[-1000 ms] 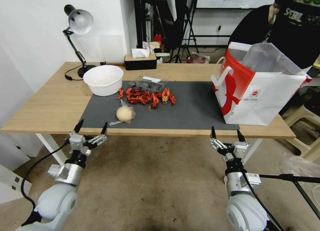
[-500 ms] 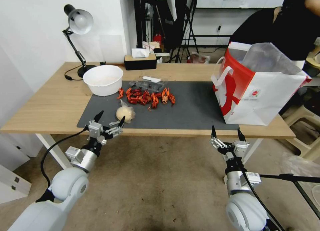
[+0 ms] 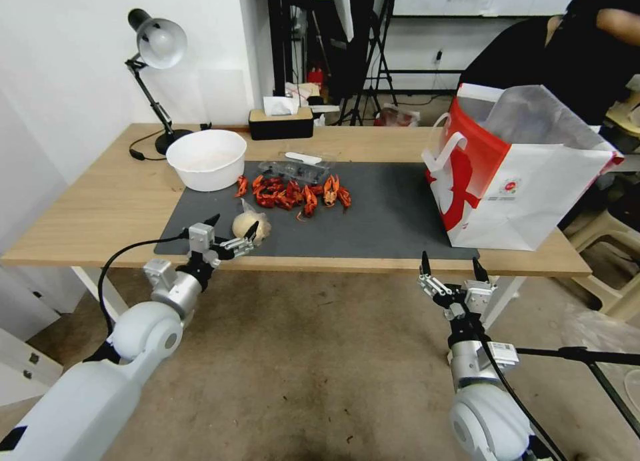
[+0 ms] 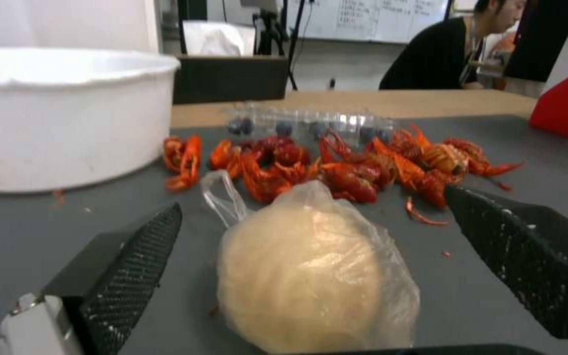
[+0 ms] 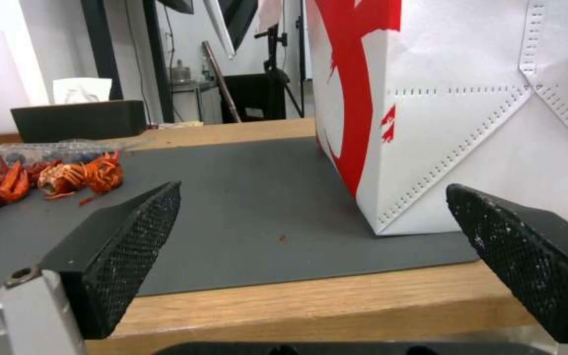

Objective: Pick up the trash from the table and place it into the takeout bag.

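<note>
Thin crinkled plastic wraps the beige wad [image 4: 313, 276]; left gripper [image 3: 230, 233] brackets it, jaws spread. Risk: fingers pinching film only, dropping it. Right gripper [image 3: 450, 270] idles open below the table edge.

Bright even indoor light; soft shadows; wide-angle edge distortion.

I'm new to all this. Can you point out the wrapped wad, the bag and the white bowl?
wad [image 4: 310, 276], left wrist view, middle of the plastic-wrapped lump
bag [image 3: 533, 194], head view, white front panel
bowl [image 3: 207, 171], head view, outer wall
</note>
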### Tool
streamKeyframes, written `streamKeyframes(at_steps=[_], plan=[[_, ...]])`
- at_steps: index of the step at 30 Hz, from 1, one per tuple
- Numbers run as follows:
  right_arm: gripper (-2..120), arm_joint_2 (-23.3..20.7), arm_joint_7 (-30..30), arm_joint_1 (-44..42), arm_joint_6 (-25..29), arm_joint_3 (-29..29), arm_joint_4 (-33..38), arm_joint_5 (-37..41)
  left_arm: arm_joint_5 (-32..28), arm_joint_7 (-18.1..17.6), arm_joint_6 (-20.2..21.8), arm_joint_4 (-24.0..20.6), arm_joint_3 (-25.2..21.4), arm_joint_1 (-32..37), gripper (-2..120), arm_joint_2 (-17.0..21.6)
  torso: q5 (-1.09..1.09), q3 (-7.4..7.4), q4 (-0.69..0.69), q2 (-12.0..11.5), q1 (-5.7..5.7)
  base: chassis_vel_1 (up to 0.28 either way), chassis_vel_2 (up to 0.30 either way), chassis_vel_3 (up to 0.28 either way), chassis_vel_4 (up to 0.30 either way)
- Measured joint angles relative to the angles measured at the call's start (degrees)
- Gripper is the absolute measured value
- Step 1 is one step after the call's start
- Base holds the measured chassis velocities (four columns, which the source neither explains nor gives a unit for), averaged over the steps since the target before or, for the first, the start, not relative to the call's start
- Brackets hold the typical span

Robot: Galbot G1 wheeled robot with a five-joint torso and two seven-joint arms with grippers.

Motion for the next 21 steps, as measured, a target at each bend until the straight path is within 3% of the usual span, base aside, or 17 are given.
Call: streamKeyframes(at_steps=[11, 21], plan=[[100, 0.1, 0.1, 0.0, 0.0, 0.2, -0.2, -0.1, -4.0, -2.3, 6.6, 2.4, 4.1, -5.2, 87, 0.8, 0.00, 0.00, 0.00, 0.0, 0.00, 0.000, 0.000, 0.000, 0.000], [100, 0.2, 0.2, 0.1, 0.0, 0.1, -0.5, -0.2, -5.1, -2.5, 9.6, 2.9, 4.8, -5.9, 50, 1.1, 0.00, 0.00, 0.00, 0.0, 0.00, 0.000, 0.000, 0.000, 0.000]])
